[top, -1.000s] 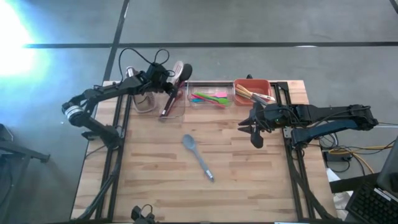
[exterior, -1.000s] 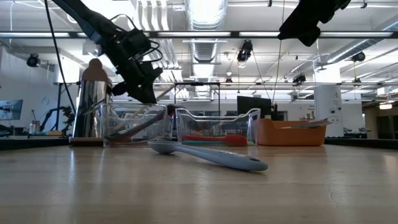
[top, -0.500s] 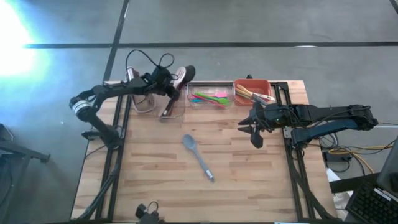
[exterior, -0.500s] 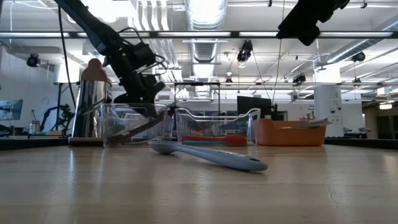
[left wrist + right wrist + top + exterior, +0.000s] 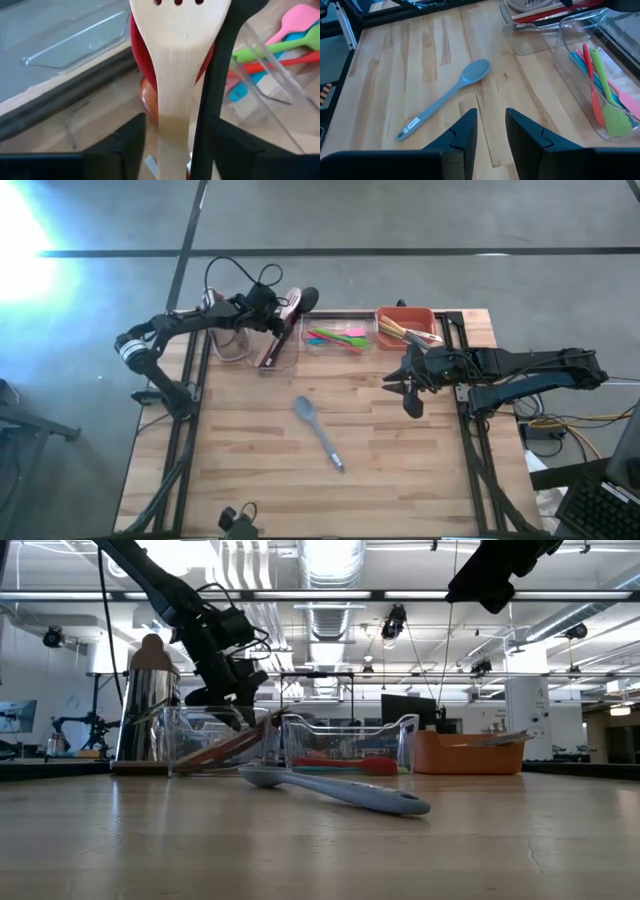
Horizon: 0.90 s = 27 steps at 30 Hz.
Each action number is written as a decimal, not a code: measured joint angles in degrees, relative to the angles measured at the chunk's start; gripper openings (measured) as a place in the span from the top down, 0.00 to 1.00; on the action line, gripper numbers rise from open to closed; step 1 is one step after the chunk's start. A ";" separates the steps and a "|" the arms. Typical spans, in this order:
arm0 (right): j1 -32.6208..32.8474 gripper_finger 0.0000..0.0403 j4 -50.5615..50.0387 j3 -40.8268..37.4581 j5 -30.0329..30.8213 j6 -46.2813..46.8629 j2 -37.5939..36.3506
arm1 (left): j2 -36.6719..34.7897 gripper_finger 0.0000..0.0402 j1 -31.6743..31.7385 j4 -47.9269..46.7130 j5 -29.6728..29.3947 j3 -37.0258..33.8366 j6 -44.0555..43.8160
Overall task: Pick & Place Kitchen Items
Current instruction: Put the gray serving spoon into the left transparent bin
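A grey-blue spoon [image 5: 318, 432] lies flat on the wood near the table's middle, its bowl toward the bins and its handle toward the front edge. A wooden spatula [image 5: 176, 75] with slots stands tilted in the left clear bin, together with a red utensil [image 5: 137, 45] and a black ladle [image 5: 220, 75]. Pink, green, red and blue spatulas [image 5: 337, 336] lie in the middle clear bin. Pale-handled knives [image 5: 405, 331] rest in the orange bin.

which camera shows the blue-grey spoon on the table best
The right wrist view: the blue-grey spoon lies whole and large on bare wood, bowl to handle tip. The high view shows it whole but small. The low view shows it edge-on. The left wrist view does not show it.
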 joint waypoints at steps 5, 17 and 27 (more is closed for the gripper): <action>0.00 0.76 0.00 0.00 -0.01 0.00 0.00 | -0.61 0.34 -0.03 -3.36 0.70 2.38 0.30; 0.00 0.72 0.04 0.00 -0.01 0.00 0.00 | -7.87 0.29 -1.88 -8.09 14.04 11.82 -0.80; 0.01 0.75 2.62 0.00 -0.50 4.22 0.66 | -14.14 0.29 -15.14 -14.09 13.09 12.27 -3.79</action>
